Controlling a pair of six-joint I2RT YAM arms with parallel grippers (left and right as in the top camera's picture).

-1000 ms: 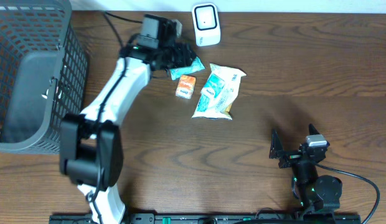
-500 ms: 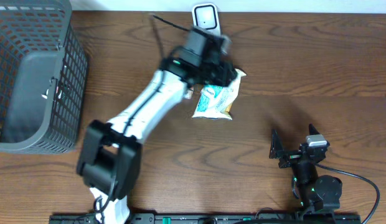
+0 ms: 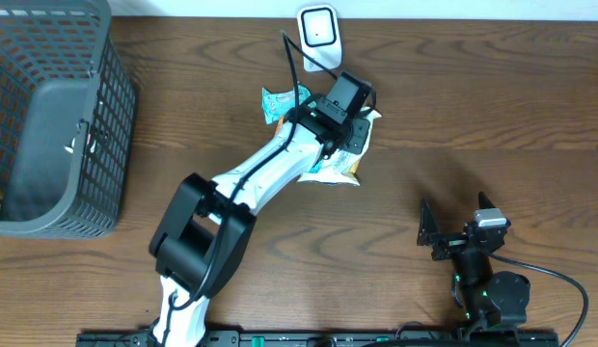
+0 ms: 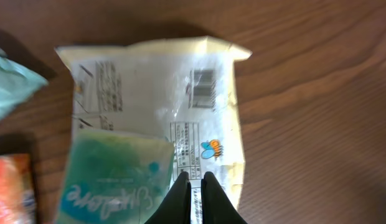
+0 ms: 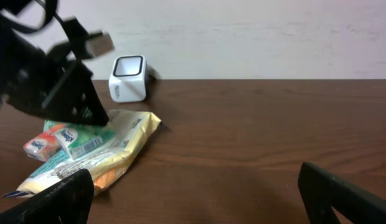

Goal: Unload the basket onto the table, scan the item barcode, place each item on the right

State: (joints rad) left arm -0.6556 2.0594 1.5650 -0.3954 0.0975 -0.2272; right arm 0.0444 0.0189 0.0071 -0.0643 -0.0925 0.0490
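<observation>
L tool [image 4: 194,186] is clenched, tips nearly together with nothing pinched between them, so I read it as empty above the wipes pack [image 4: 155,106]. In the L wrist cam the pack lies flat on the tabletop [image 4: 305,124], printed back side up. Its barcode [image 4: 203,87] is at 12 o'clock from the tips, and a green packet lies on the pack at 9 o'clock. A teal packet [image 4: 9,87] shows at 10 o'clock by the frame edge. An orange packet [image 4: 12,186] sits at 9 o'clock, further out.

From overhead, the L tool [image 3: 345,133] sits over the pack [image 3: 333,172], and the arm hides most of it. The scanner [image 3: 318,37] stands at 12 o'clock from the tool, near the far tabletop edge and apart from the pack. The teal packet [image 3: 275,101] is at 10 o'clock and the grey mesh basket [image 3: 111,106] is far out at 9 o'clock.

R tool [image 3: 455,217] is at approx 4 o'clock, well apart, fully released w/ nothing between its fingers. Its cam shows the pack [image 5: 118,149] and scanner [image 5: 127,78] at 10 o'clock.
</observation>
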